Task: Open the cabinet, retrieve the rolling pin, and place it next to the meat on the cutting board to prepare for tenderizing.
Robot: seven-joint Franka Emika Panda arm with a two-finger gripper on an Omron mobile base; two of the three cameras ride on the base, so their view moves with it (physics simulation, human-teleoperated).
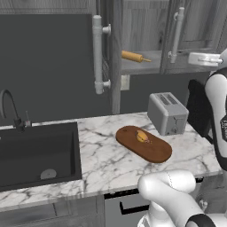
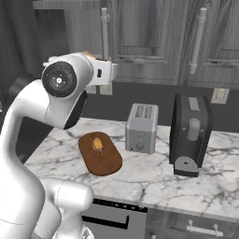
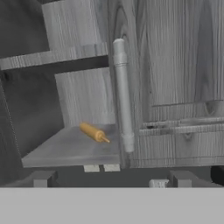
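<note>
The rolling pin (image 3: 93,132) lies on the open cabinet (image 3: 175,78) shelf, ahead and left of the spread, empty tool (image 3: 109,178), its long axis angled across the approach, high above the surface's cutting board (image 1: 144,144).

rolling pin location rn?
The rolling pin lies on the open cabinet's bottom shelf, above the toaster. In the hand view it lies left of the door handle.

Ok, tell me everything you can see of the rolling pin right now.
The rolling pin is a slim tan-orange wooden cylinder with a thinner handle showing at its near end. It lies flat on the bottom shelf of the opened cabinet, angled across it, left of the closed door's pale bar handle. Nothing but the shelf touches it.
</note>
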